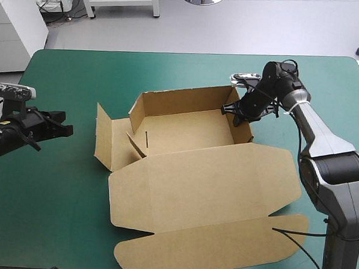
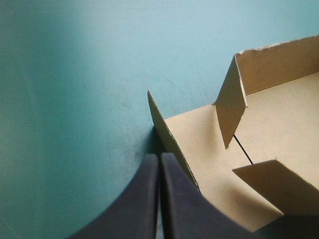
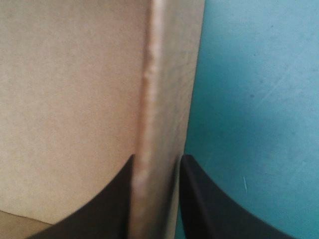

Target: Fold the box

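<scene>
Forming step: side walls. The box (image 1: pixel 185 135) sits mid-table on the teal-green cover (image 1: pixel 55 212), its far wall up and its lid (image 1: pixel 206 190) flat toward the near edge.
Right gripper (image 1: pixel 233 111): black fingers opening around the right wall (image 3: pixel 159 99), one on each face.
Left gripper (image 1: pixel 64 130): fingers pressed together, holding nothing, over the cover to the left of the box and apart from it.
Left side: the outer flap (image 1: pixel 103 136) stands splayed outward, not tucked.
Next move, likely: the right arm moves along the right wall and folds the right-side flap inward. The right wall, being let go, does not keep the box from sliding.
</scene>
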You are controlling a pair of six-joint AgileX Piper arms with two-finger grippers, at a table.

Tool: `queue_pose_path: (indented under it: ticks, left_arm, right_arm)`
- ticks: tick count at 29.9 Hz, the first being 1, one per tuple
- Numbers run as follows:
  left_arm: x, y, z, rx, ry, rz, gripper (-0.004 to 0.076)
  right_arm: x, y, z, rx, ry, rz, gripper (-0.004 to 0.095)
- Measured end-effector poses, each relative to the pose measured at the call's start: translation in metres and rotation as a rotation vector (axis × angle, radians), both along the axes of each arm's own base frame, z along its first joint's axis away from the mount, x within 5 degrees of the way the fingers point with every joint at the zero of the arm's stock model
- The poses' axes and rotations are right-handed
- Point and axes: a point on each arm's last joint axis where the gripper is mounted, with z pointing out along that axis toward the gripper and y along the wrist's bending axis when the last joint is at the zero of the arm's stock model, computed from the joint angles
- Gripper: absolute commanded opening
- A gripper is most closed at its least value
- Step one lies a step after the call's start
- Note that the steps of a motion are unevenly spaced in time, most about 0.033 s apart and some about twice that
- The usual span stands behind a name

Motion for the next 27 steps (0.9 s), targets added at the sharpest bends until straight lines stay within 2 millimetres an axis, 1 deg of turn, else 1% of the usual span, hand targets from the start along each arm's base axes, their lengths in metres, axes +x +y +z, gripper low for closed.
queue_pose_path:
  ticks: [2, 3, 5, 7, 11, 13, 16, 19, 21, 23, 25, 27]
  left_arm:
    - [0.000, 0.000, 0.000, 0.001, 0.000, 0.000, -0.0003]
    - [0.000, 0.000, 0.000, 0.003, 0.001, 0.000, -0.0003]
    - [0.000, 0.000, 0.000, 0.005, 0.002, -0.001, -0.0003]
    - [0.000, 0.000, -0.001, 0.010, 0.004, -0.001, -0.0003]
    - [0.000, 0.000, -0.001, 0.011, 0.006, -0.002, -0.0003]
    - [0.000, 0.000, -0.001, 0.013, 0.007, -0.003, -0.0003]
    - [0.000, 0.000, -0.001, 0.013, 0.007, -0.003, -0.0003]
    - [0.000, 0.000, -0.001, 0.013, 0.007, -0.003, -0.0003]
    - [-0.001, 0.000, -0.001, 0.014, 0.009, -0.005, -0.0003]
    - [-0.001, 0.000, -0.001, 0.014, 0.010, -0.006, -0.0003]
    - [-0.001, 0.000, -0.001, 0.014, 0.010, -0.006, -0.0003]
    - [-0.001, 0.000, -0.001, 0.013, 0.011, -0.007, -0.0003]
  right_arm:
    - [0.001, 0.001, -0.002, 0.001, 0.005, 0.003, 0.0530]
    - [0.002, 0.001, 0.000, 0.005, -0.002, 0.004, 0.0587]
    - [0.004, 0.002, 0.007, 0.013, -0.024, 0.005, 0.0670]
    - [0.007, 0.003, 0.017, 0.025, -0.060, 0.006, 0.0712]
    - [0.007, 0.003, 0.033, 0.038, -0.106, 0.003, 0.0716]
    - [0.004, 0.002, 0.040, 0.044, -0.118, -0.005, 0.0716]
    - [-0.002, 0.000, 0.056, 0.055, -0.147, -0.014, 0.0716]
    - [-0.013, -0.003, 0.081, 0.072, -0.194, -0.026, 0.0716]
    - [-0.023, -0.005, 0.099, 0.084, -0.231, -0.029, 0.0716]
    - [-0.033, -0.008, 0.114, 0.093, -0.259, -0.031, 0.0716]
    - [-0.044, -0.011, 0.124, 0.093, -0.274, -0.032, 0.0715]
    - [-0.053, -0.014, 0.125, 0.087, -0.267, -0.033, 0.0715]
